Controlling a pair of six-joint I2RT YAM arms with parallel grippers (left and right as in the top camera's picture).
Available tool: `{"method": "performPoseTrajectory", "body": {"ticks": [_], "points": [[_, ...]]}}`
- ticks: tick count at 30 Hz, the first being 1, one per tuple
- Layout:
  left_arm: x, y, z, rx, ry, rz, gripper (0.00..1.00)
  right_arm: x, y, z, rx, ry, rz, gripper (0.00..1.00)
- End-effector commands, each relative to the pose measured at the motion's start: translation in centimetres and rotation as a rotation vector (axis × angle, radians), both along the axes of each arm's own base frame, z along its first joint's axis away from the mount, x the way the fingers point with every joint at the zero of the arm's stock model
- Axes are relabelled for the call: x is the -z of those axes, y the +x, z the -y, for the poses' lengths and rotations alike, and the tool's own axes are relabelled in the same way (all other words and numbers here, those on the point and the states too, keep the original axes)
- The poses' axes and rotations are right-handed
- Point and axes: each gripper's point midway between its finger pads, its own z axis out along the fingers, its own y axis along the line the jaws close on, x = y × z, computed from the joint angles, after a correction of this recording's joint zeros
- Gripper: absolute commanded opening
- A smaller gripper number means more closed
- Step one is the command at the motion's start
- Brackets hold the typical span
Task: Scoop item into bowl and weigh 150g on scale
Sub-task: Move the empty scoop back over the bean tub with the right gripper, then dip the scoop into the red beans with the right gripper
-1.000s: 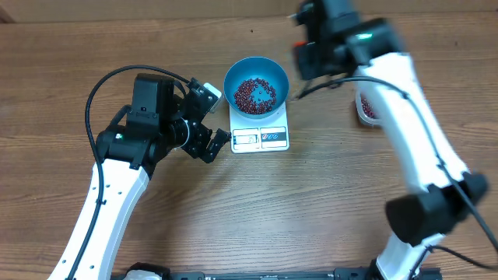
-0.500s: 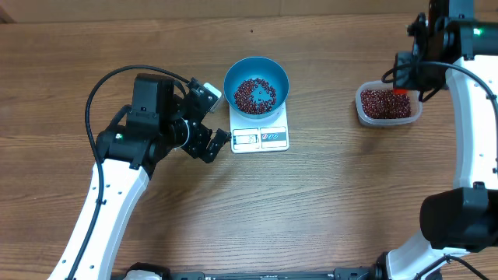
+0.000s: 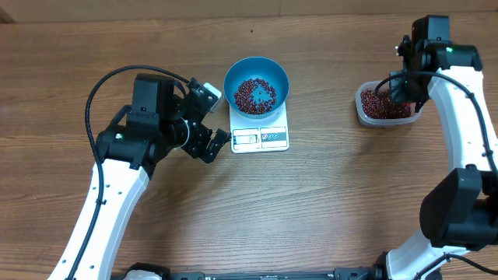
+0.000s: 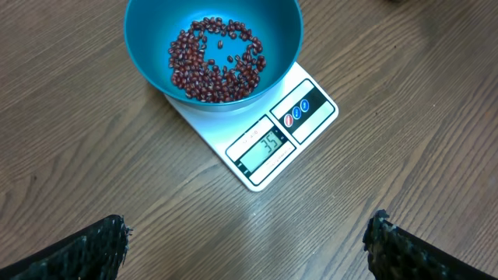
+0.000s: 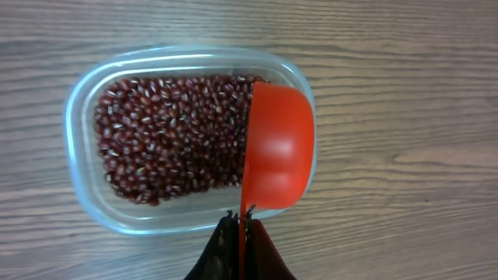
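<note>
Right wrist: right pincer (image 5: 243, 220) clenches scoop (image 5: 278, 148) over beans (image 5: 171, 136); left pincer (image 4: 247, 235) gapes.

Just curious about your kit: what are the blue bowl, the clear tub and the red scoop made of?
The blue bowl looks like smooth plastic with a soft sheen. The tub is probably clear plastic: beans show through its wall. The red scoop seems smooth moulded plastic, evenly coloured.

Robot lab: wooden table (image 3: 327, 202), two arms (image 3: 109, 194)
</note>
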Motion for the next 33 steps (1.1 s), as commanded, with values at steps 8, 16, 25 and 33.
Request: {"method": "performPoseTrajectory", "body": {"ticks": [8, 16, 25, 33], "points": [[-0.5, 0.2, 0.0, 0.015, 0.011, 0.024, 1.0, 1.8, 0.4, 0.6, -0.029, -0.039, -0.032, 0.04], [-0.5, 0.2, 0.0, 0.015, 0.011, 0.024, 1.0, 4.4, 0.5, 0.6, -0.031, -0.032, -0.096, 0.04], [-0.5, 0.1, 0.0, 0.015, 0.011, 0.024, 1.0, 7.1, 0.6, 0.1, -0.038, 0.005, -0.149, 0.04], [-0.5, 0.2, 0.0, 0.015, 0.011, 0.024, 0.99, 7.5, 0.8, -4.5, -0.101, 0.268, -0.128, 0.04]]}}
